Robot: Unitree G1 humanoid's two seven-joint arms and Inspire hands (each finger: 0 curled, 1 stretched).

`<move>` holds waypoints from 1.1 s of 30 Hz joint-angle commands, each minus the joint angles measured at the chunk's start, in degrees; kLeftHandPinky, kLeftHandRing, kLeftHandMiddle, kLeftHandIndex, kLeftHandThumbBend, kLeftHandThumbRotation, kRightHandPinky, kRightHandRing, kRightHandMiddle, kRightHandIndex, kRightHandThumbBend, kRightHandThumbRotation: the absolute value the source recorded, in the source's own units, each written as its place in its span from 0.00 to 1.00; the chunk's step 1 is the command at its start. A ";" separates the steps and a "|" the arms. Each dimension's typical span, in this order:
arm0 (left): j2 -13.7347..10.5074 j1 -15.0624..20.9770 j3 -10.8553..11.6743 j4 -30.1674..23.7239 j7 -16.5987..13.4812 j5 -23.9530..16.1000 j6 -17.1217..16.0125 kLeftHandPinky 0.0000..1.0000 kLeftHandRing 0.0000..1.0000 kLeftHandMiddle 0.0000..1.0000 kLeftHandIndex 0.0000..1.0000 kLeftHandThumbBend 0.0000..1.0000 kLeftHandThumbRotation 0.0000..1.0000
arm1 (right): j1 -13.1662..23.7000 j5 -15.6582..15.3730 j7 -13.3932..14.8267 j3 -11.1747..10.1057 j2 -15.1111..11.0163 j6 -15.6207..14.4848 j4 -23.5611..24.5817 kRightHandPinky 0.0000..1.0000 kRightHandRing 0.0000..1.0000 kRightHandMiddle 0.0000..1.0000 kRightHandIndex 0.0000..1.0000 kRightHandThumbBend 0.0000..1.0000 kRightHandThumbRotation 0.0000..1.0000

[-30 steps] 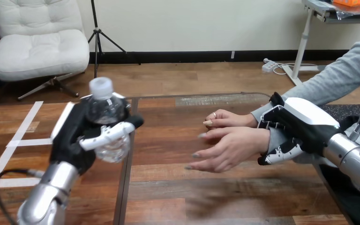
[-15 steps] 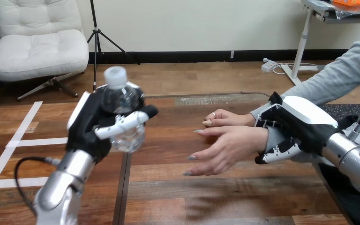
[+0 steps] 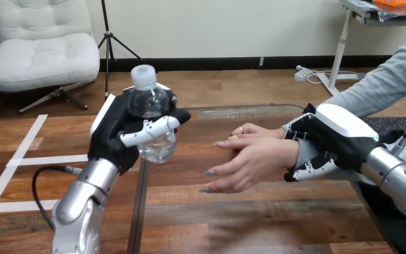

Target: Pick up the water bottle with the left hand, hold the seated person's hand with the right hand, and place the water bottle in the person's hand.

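L hand (image 3: 114,135) w/ bottle (image 3: 149,105) — prob. midair

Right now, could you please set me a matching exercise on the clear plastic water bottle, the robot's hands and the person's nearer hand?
1. clear plastic water bottle
2. left hand
3. right hand
4. person's nearer hand

A. curled round the person's grey-sleeved wrist
B. fingers stretched out, holding nothing
C. off the table, white cap up
D. closed round the bottle

Pairs: 1-C, 2-D, 3-A, 4-B.
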State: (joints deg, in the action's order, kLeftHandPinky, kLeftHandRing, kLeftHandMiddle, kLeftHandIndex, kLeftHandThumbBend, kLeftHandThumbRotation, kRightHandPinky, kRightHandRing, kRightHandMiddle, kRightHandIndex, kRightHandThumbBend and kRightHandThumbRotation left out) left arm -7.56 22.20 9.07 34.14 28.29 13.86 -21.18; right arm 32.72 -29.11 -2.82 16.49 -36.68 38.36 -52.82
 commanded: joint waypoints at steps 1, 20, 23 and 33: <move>0.52 5.46 -0.35 0.51 -0.11 0.11 -2.02 0.27 0.31 0.37 0.40 0.62 0.00 | 0.83 2.09 -0.11 -1.91 -0.80 2.14 3.77 0.37 0.40 0.44 0.46 0.79 0.00; 2.78 7.57 -1.12 2.86 1.59 0.18 -2.22 0.27 0.32 0.37 0.40 0.65 0.00 | 0.32 2.52 -1.31 -3.11 -0.58 2.26 5.95 0.37 0.40 0.44 0.45 0.79 0.00; 3.27 7.28 -1.30 2.17 1.44 0.28 -1.41 0.27 0.32 0.37 0.40 0.65 0.00 | 0.40 2.51 -1.15 -3.14 -0.56 2.60 5.81 0.37 0.40 0.44 0.45 0.79 0.00; 4.12 6.86 -2.58 2.00 1.41 -0.61 -2.45 0.28 0.32 0.37 0.40 0.65 0.00 | 0.48 2.94 -1.64 -3.01 -0.71 2.01 6.34 0.37 0.40 0.44 0.45 0.79 0.00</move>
State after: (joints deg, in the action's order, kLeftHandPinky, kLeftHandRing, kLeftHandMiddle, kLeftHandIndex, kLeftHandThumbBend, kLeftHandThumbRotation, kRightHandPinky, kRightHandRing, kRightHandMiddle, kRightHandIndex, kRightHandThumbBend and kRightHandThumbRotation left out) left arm -4.23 23.69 7.49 37.92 29.49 13.10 -22.15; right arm 31.82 -27.67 -4.34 15.19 -36.68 39.01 -49.74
